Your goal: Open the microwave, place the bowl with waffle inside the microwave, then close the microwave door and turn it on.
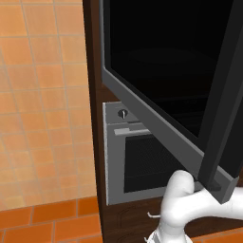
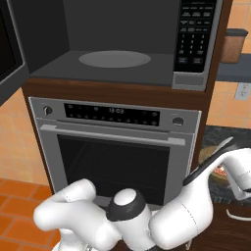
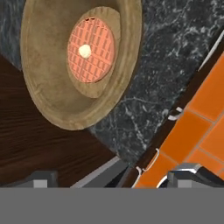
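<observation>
Bowl (image 3: 65,96) with waffle (image 3: 91,49) lies well beyond the spread fingers (image 3: 41,178).

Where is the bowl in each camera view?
Right base view: the bowl is at the right edge, mid-height, partly hidden behind the white arm.
Hand view: the bowl is at the upper left, with the waffle inside.
Shared landmark: the dark marble counter under the bowl, which fills the upper right of the hand view.
</observation>
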Controlling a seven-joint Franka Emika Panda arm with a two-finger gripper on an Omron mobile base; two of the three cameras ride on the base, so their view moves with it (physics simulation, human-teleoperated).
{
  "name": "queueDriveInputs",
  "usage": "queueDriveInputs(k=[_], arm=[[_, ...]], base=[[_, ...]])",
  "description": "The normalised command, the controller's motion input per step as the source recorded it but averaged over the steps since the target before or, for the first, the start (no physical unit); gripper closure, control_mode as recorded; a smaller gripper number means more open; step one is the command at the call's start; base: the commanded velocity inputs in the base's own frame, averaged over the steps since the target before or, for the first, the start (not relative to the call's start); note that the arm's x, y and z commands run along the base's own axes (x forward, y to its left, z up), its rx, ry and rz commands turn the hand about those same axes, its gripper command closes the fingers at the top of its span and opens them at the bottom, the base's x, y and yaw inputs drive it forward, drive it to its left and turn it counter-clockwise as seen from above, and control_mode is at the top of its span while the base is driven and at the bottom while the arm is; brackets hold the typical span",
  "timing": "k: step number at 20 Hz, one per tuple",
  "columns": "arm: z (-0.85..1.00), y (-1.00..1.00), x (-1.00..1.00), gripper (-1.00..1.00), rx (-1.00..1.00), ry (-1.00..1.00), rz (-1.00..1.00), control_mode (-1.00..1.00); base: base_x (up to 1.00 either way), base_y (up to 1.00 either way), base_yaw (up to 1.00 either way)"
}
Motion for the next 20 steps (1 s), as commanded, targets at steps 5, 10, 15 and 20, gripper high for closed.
queueDriveInputs(k=[5, 10, 15, 20], arm=[[-0.16, -0.36, 0.16, -1.0, 0.0, 0.0, -0.01, -1.0], [-0.24, -0.41, 0.13, -1.0, 0.0, 0.0, 0.0, -1.0], [-0.08, -0.08, 0.3, -1.0, 0.0, 0.0, -0.03, -1.0], [-0.46, 0.0, 0.12, -1.0, -0.04, 0.02, -0.03, -1.0]], base=[[0.0, 0.0, 0.0], [0.0, 0.0, 0.0], [0.0, 0.0, 0.0], [0.0, 0.0, 0.0]])
